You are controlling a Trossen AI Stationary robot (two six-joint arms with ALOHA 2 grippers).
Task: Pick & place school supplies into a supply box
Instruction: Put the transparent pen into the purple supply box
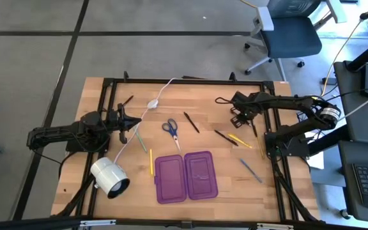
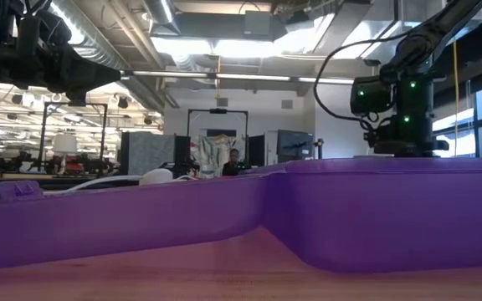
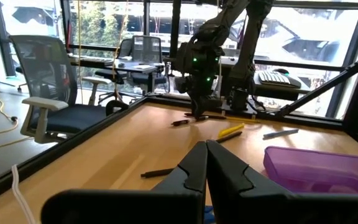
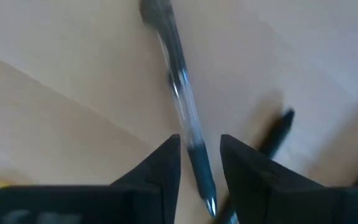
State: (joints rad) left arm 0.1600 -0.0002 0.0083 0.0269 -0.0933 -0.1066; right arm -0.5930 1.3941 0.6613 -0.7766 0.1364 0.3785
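The supply box [image 1: 186,177], a purple case lying open, sits near the table's front middle. Loose school supplies lie on the wood: blue-handled scissors [image 1: 171,130], a yellow pencil [image 1: 151,161], a green one [image 1: 142,142], dark pens [image 1: 191,122] [image 1: 225,137], and a grey pen [image 1: 250,170]. My right gripper [image 1: 237,117] points down at the far right, open. Its fingers [image 4: 169,162] stand on either side of a clear-barrelled pen [image 4: 182,99] lying on the table, apart from it. My left gripper [image 3: 205,146] waits at the left, shut and level, holding nothing.
A white cylindrical lamp [image 1: 110,177] lies at the front left, and its white cable [image 1: 152,105] runs to the far edge. Another dark pen [image 4: 275,134] lies close beside the right gripper. A yellow pen [image 1: 239,140] lies nearby. A black frame [image 1: 107,83] borders the table.
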